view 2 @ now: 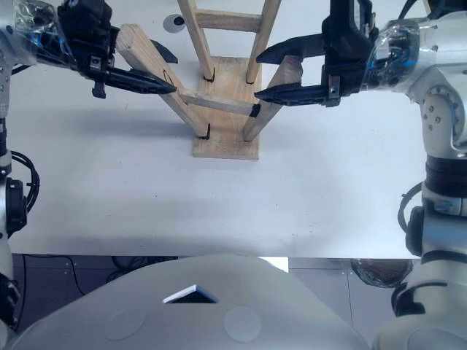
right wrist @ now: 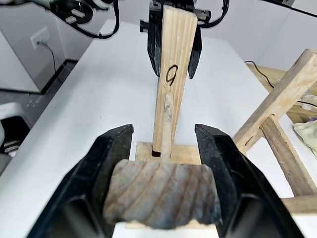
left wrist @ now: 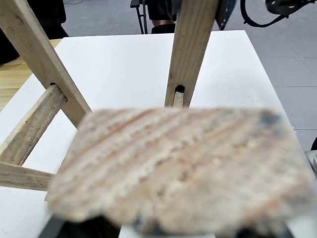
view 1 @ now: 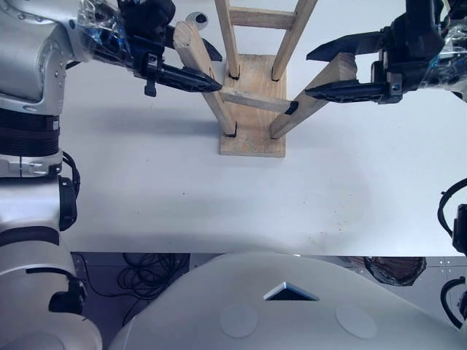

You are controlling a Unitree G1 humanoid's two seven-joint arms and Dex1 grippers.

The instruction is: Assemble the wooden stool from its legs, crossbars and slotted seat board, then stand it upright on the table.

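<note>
The stool sits upside down on the white bench (view 1: 146, 189). I think I am fitting the near pair of legs now. The seat board (view 1: 252, 142) lies flat on the bench, between my two arms. The far legs (view 1: 228, 36) stand in its slots with a far crossbar (view 1: 263, 18) between them. The near left leg (view 1: 215, 102) and the near right leg (view 1: 303, 113) lean away from each other. Their low ends sit at the slots, and a thin near crossbar (view 1: 255, 100) joins them. My left pincer (view 1: 208, 69) is clamped on the top of the near left leg. My right pincer (view 1: 314, 73) squeezes the top of the near right leg. Next I should let go of the near right leg with my right pincer and move it away. Turning the stool over comes after that.
</note>
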